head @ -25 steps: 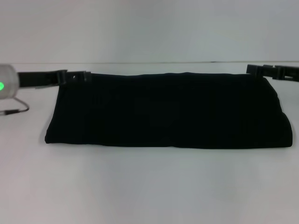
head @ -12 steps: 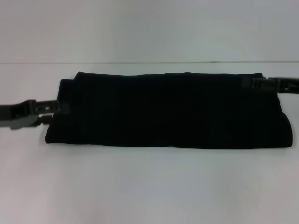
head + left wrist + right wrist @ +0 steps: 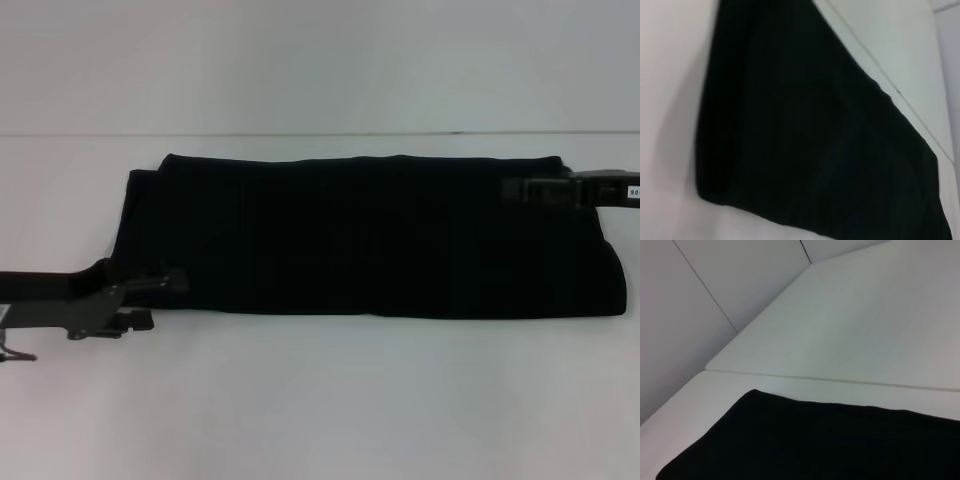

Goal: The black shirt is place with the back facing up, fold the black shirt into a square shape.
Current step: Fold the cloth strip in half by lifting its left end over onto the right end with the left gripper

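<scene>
The black shirt (image 3: 360,235) lies on the white table as a long folded band running left to right, with no print showing. My left gripper (image 3: 160,300) is open at the band's near left corner, one finger over the cloth edge and one over the bare table. My right gripper (image 3: 510,190) reaches in from the right, over the band's far right part. The left wrist view shows the band's left end (image 3: 805,140). The right wrist view shows a far edge of the shirt (image 3: 830,445).
The white table (image 3: 330,400) stretches in front of the shirt, and a narrower strip of it lies behind. The table's far edge (image 3: 320,134) meets a plain light wall.
My left gripper moved from the band's far left corner down to its near left corner. My right gripper moved inward from the far right corner and a little nearer. The shirt kept its shape.
</scene>
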